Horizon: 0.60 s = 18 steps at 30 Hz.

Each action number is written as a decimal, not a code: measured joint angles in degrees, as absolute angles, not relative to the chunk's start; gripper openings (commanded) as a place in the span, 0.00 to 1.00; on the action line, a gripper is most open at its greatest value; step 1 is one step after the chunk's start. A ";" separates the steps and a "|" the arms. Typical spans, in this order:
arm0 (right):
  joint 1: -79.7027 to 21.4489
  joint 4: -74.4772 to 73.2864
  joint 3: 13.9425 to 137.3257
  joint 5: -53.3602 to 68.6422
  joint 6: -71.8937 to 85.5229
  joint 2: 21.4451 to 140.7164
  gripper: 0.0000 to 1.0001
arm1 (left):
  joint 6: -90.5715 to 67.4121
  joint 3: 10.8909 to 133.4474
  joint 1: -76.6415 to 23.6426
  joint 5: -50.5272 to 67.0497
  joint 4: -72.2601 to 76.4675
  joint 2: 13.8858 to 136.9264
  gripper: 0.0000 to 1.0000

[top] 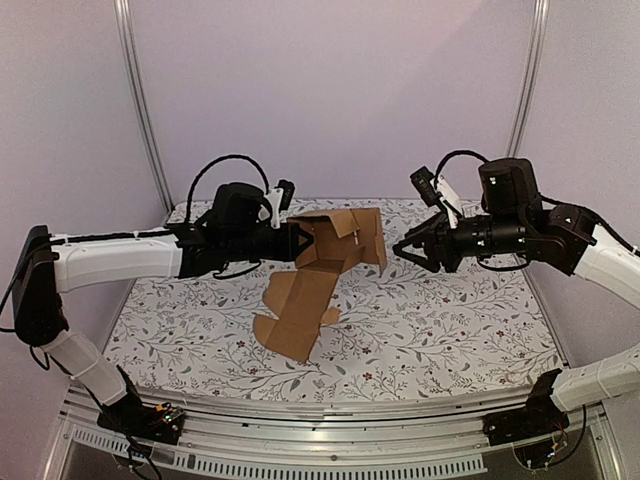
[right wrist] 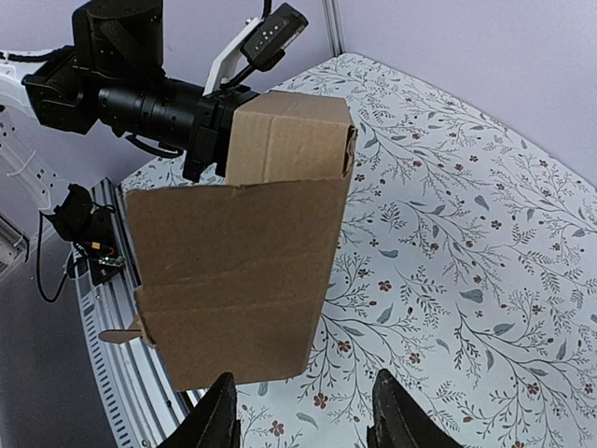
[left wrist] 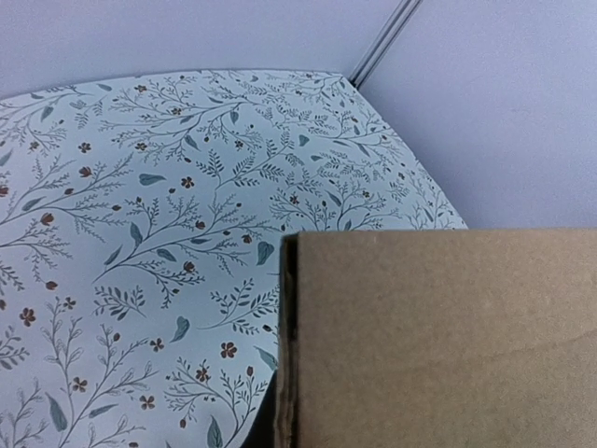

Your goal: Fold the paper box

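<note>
The paper box (top: 318, 285) is a brown cardboard die-cut piece, partly folded. Its upper part stands raised and a long panel with tabs hangs down to the table. My left gripper (top: 298, 243) is shut on the box's upper left edge and holds it up. In the left wrist view the cardboard (left wrist: 448, 345) fills the lower right and hides my fingers. My right gripper (top: 402, 250) is open and empty, just right of the box and apart from it. In the right wrist view the box (right wrist: 242, 271) hangs in front of my spread right gripper (right wrist: 303, 415).
The table wears a floral cloth (top: 450, 320). Pale walls and metal posts (top: 140, 110) close the back and sides. A metal rail (top: 330, 430) with the arm bases runs along the near edge.
</note>
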<state>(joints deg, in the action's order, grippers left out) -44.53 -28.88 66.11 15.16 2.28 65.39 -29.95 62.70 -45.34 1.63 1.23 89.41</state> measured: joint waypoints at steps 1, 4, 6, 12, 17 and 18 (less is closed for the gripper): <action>-44.47 -28.75 66.11 16.01 2.33 66.22 0.47 | -29.74 62.43 -45.34 2.04 1.39 89.32 0.00; -44.34 -27.62 66.11 18.61 2.72 68.07 0.46 | -29.02 61.73 -45.34 3.20 1.48 88.71 0.00; -44.25 -26.52 66.11 20.29 3.27 68.95 0.45 | -28.56 61.54 -45.34 4.08 1.93 88.51 0.00; -44.18 -22.20 66.11 26.00 5.91 71.11 0.40 | -27.55 60.84 -45.34 6.11 3.40 88.23 0.00; -44.53 -19.70 66.11 29.32 8.08 73.78 0.39 | -27.18 60.82 -45.34 6.39 3.79 88.20 0.00; -44.77 -19.53 66.13 29.34 8.23 74.28 0.39 | -27.16 60.82 -45.34 6.35 3.79 88.20 0.00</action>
<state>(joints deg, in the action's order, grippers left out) -44.77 -19.53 66.13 29.34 8.23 74.28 -27.16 60.82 -45.34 6.35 3.79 88.20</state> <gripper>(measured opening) 0.390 0.024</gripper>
